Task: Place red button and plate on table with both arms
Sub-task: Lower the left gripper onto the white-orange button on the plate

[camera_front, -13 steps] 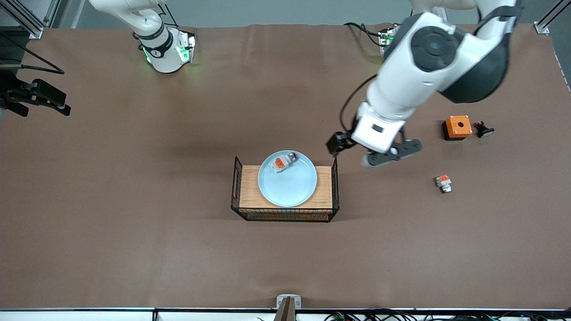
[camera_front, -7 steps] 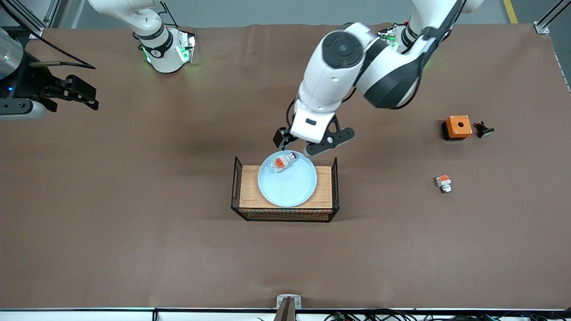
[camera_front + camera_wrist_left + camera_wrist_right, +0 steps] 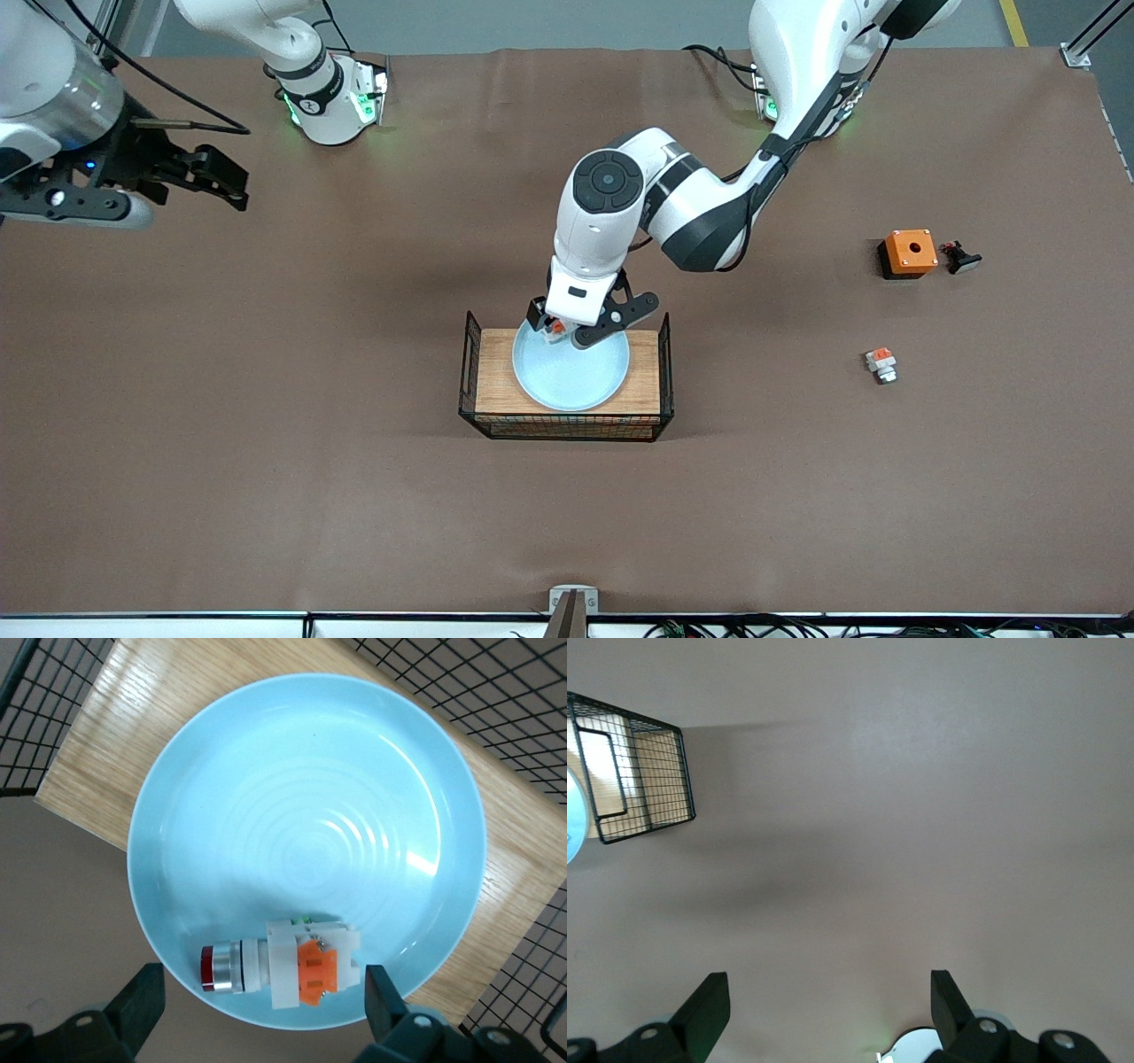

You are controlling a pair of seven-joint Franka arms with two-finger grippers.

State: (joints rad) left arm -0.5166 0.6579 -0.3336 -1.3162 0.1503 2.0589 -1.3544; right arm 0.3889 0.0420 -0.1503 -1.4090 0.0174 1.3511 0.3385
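Two arms show in the front view: the left pincer point(image 3: 576, 330) hangs spread over the red button point(image 3: 555, 329), which lies at about eleven o'clock in the plate point(image 3: 571, 377) on the wooden rack point(image 3: 645, 368) (a second button module point(image 3: 881, 364) sits on the bench point(image 3: 266, 443) toward the left arm's end), while the right pincer point(image 3: 213, 177) hovers released over bare bench at its own end. Left wrist view: its fingers point(image 3: 142, 1001) straddle the red button point(image 3: 283, 964) without touching, near the plate point(image 3: 354, 797) rim. Right wrist view: spread fingers point(image 3: 704, 1005) over bench point(image 3: 921, 815), the rack point(image 3: 629, 780) at ten o'clock.
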